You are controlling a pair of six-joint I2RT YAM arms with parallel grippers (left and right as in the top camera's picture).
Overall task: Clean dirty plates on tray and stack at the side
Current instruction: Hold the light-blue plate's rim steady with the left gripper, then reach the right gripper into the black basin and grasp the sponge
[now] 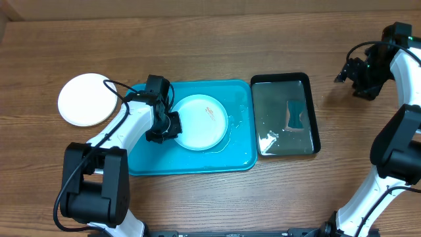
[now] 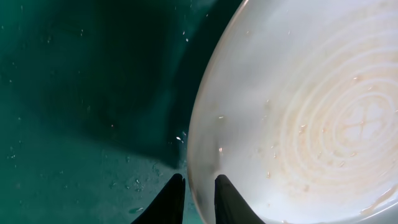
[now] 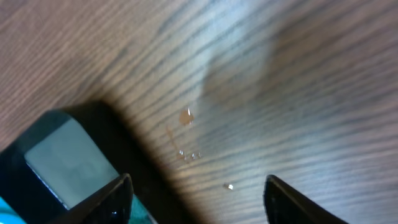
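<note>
A pale light-blue plate (image 1: pixel 200 122) with a small orange-red smear lies on the turquoise tray (image 1: pixel 191 161). My left gripper (image 1: pixel 167 125) is at the plate's left edge. In the left wrist view the plate (image 2: pixel 298 112) shows faint orange stains, and the left gripper (image 2: pixel 199 179) is closing on its rim, one finger outside and one inside. A white plate (image 1: pixel 83 99) rests on the table left of the tray. My right gripper (image 1: pixel 350 71) hovers over bare wood at the far right. In its own view the right gripper (image 3: pixel 199 182) is open and holds nothing.
A black glossy tray (image 1: pixel 314 112) holding water and a teal sponge (image 1: pixel 297 115) sits just right of the turquoise tray. Its corner (image 3: pixel 62 149) lies beside my right fingers. Water droplets (image 3: pixel 186 154) dot the wood there.
</note>
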